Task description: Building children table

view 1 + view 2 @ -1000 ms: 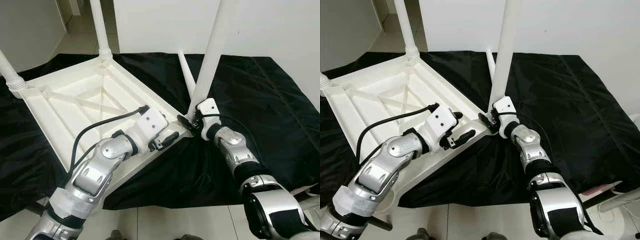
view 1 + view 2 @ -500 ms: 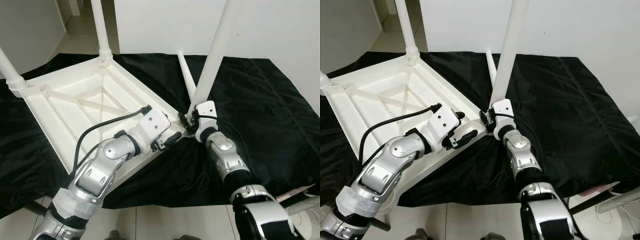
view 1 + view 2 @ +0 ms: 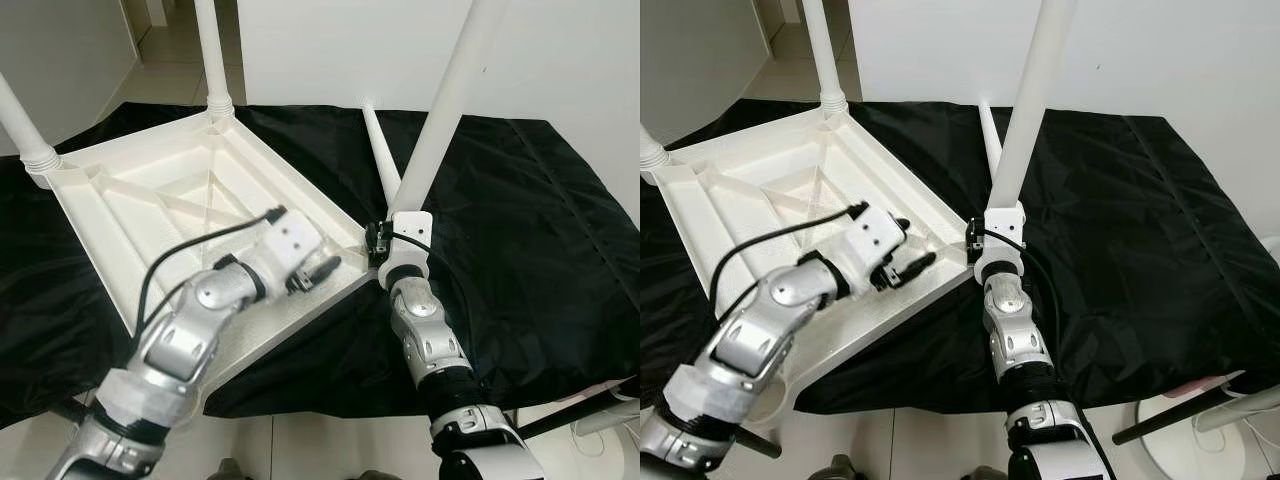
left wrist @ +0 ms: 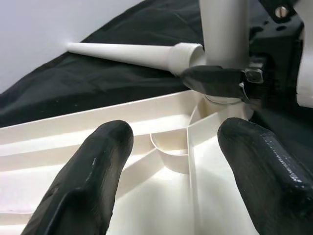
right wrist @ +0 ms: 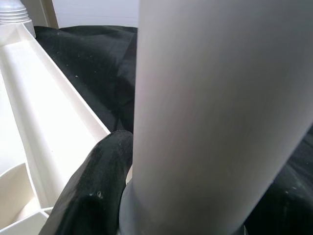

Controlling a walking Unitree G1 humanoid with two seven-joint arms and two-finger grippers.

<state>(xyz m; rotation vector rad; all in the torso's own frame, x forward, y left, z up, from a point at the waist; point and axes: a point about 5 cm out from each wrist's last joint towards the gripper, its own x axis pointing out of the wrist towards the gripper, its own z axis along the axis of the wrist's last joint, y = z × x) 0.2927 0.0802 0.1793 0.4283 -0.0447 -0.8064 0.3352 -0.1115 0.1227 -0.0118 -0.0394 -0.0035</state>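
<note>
The white children's table (image 3: pixel 150 210) lies upside down on a black cloth (image 3: pixel 520 230), filling the left half of the left eye view; two legs already stand in its far corners, one at top centre-left (image 3: pixel 212 50) and one at the upper left edge (image 3: pixel 22 125); a fourth, loose leg (image 3: pixel 380 155) lies on the cloth just behind the near-right corner, pointing toward the top of the frame.

The right hand (image 3: pixel 385 243), at frame centre, is clamped round the base of the third leg (image 3: pixel 445 110), which rises to the upper right, leaning a little; its foot sits at the corner socket (image 4: pixel 215 105), and whether it is fully seated cannot be told. The left hand (image 3: pixel 318 270), just left of centre, hovers over the ribbed underside with its fingers (image 4: pixel 93 171) spread, gripping nothing, aimed at that same corner.

The step in hand looks like seating this leg. To do it well: bring the leg upright over the socket before pressing, since a tilted leg would likely bind or cross-thread; set the left hand on the frame near the corner so the light plastic does not slide on the slick cloth; keep the grip low on the leg, turn or push along its axis, and check it stands parallel with the two fitted legs.
</note>
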